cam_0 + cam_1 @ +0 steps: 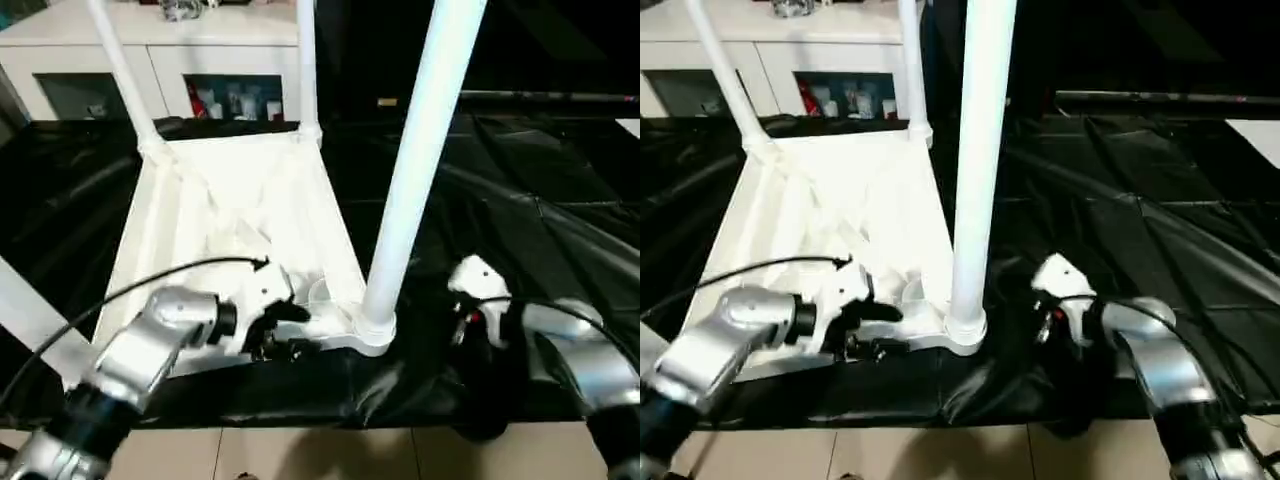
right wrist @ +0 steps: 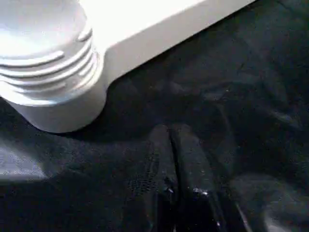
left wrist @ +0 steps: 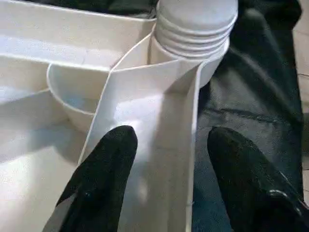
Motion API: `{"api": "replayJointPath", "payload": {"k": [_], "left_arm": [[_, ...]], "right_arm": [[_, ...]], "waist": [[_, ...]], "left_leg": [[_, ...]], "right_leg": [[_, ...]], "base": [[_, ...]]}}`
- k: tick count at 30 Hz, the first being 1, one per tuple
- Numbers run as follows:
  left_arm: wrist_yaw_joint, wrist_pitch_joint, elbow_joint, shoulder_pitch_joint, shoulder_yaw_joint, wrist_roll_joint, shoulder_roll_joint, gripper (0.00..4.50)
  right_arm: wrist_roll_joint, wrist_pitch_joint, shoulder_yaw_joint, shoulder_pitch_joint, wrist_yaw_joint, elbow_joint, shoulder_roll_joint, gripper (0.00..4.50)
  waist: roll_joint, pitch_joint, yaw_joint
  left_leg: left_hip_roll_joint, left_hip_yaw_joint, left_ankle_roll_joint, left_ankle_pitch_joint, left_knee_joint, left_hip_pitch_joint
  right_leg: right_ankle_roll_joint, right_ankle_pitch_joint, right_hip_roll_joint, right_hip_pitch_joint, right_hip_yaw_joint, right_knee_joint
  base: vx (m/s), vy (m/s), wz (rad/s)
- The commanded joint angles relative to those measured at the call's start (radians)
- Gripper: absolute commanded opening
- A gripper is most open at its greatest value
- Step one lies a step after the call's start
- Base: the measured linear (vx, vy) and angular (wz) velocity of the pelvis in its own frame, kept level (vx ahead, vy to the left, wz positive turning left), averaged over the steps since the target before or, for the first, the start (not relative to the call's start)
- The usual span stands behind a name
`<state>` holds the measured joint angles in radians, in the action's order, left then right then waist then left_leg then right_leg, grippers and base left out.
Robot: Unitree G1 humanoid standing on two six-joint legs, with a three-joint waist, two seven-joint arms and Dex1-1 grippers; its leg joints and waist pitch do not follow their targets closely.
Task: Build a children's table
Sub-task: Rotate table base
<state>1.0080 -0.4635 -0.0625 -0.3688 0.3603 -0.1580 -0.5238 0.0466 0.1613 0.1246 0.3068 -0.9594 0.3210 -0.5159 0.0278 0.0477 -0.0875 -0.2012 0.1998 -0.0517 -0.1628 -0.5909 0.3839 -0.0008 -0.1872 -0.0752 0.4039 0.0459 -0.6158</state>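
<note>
The children's table lies upside down on the black cloth, its white tabletop [image 1: 200, 210] showing the ribbed underside. Legs stand up from its corners: two at the far side [image 1: 120, 70] [image 1: 307, 60], one at the near left [image 1: 25, 310], and one at the near right [image 1: 420, 150]. My left gripper [image 1: 285, 330] is at the near rim beside the near-right leg's threaded base [image 3: 193, 24]. It is open, with one black finger [image 3: 106, 169] inside the rim wall and the other [image 3: 241, 179] outside. My right gripper [image 2: 170, 145] is shut and empty, low over the cloth just right of that base [image 2: 48, 63].
The black-draped work table [image 1: 520, 200] spreads out to the right of the tabletop, and its front edge meets the tiled floor [image 1: 320, 450] close below my arms. A white glass-door cabinet [image 1: 180, 60] stands behind. A black cable [image 1: 150, 285] arcs over my left forearm.
</note>
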Motion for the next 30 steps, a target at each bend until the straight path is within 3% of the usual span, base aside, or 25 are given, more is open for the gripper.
{"api": "replayJointPath", "payload": {"k": [1, 8, 11, 12, 16, 17, 27, 29, 30], "left_arm": [[-0.021, -0.031, 0.035, 0.007, -0.006, 0.012, -0.001, 2.52], [-0.053, -0.070, 0.100, 0.048, -0.016, 0.005, -0.005, 1.80], [-0.058, -0.076, 0.109, 0.055, -0.019, 0.006, -0.009, 1.71], [-0.059, -0.079, 0.113, 0.056, -0.022, 0.005, -0.012, 1.60], [-0.061, -0.088, 0.121, 0.056, -0.028, 0.002, -0.020, 1.32], [-0.055, -0.085, 0.122, 0.057, -0.024, 0.004, -0.027, 1.31], [-0.047, -0.065, 0.095, 0.054, -0.005, 0.020, -0.034, 0.42], [-0.049, -0.063, 0.087, 0.050, -0.007, 0.021, -0.031, 0.20], [-0.066, -0.059, 0.061, 0.034, -0.013, 0.025, -0.016, 0.20]], "right_arm": [[0.022, 0.034, -0.021, -0.002, 0.020, -0.042, 0.010, 0.00], [0.027, 0.079, -0.002, -0.026, 0.036, -0.101, 0.019, 0.00], [0.027, 0.091, -0.001, -0.033, 0.041, -0.117, 0.022, 0.00], [0.028, 0.098, 0.000, -0.038, 0.044, -0.124, 0.025, 0.00], [0.027, 0.110, 0.011, -0.055, 0.059, -0.143, 0.027, 0.00], [0.029, 0.119, 0.011, -0.064, 0.063, -0.156, 0.029, 0.00], [0.029, 0.132, 0.014, -0.064, 0.078, -0.169, 0.033, 0.00], [0.028, 0.131, 0.013, -0.060, 0.081, -0.166, 0.036, 0.00], [0.027, 0.128, 0.014, -0.050, 0.085, -0.157, 0.041, 0.00]], "waist": [[-0.005, -0.056, 0.000], [-0.007, -0.057, -0.003], [-0.007, -0.056, -0.006], [-0.015, -0.055, -0.006], [-0.012, -0.055, -0.008], [-0.017, -0.056, -0.008], [-0.008, -0.055, -0.007], [-0.007, -0.055, -0.007], [-0.012, -0.056, -0.004]], "left_leg": [[-0.028, -0.021, 0.005, -0.312, 0.074, -0.022], [-0.027, -0.021, 0.004, -0.291, 0.073, -0.021], [-0.026, -0.021, 0.005, -0.292, 0.073, -0.021], [-0.026, -0.021, 0.005, -0.297, 0.074, -0.021], [-0.027, -0.023, 0.002, -0.295, 0.076, -0.020], [-0.027, -0.022, 0.002, -0.291, 0.075, -0.020], [-0.026, -0.023, -0.008, -0.307, 0.076, -0.022], [-0.026, -0.023, -0.009, -0.309, 0.075, -0.023], [-0.025, -0.022, -0.009, -0.304, 0.075, -0.021]], "right_leg": [[-0.181, -0.307, -0.054, -0.037, -0.035, 0.087], [-0.171, -0.285, -0.053, -0.036, -0.036, 0.085], [-0.167, -0.294, -0.053, -0.035, -0.036, 0.087], [-0.162, -0.310, -0.054, -0.036, -0.035, 0.089], [-0.153, -0.320, -0.055, -0.034, -0.036, 0.087], [-0.155, -0.311, -0.055, -0.035, -0.036, 0.087], [-0.147, -0.326, -0.054, -0.033, -0.037, 0.089], [-0.149, -0.321, -0.055, -0.033, -0.037, 0.088], [-0.151, -0.311, -0.054, -0.035, -0.037, 0.088]], "base": [[0.000, 0.000, 0.00], [0.000, 0.000, 0.00], [0.000, 0.000, 0.00], [0.000, 0.000, 0.00], [0.000, 0.000, 0.00], [0.000, 0.000, 0.00], [0.000, 0.000, 0.00], [0.000, 0.000, 0.00], [0.000, 0.000, 0.00]]}}
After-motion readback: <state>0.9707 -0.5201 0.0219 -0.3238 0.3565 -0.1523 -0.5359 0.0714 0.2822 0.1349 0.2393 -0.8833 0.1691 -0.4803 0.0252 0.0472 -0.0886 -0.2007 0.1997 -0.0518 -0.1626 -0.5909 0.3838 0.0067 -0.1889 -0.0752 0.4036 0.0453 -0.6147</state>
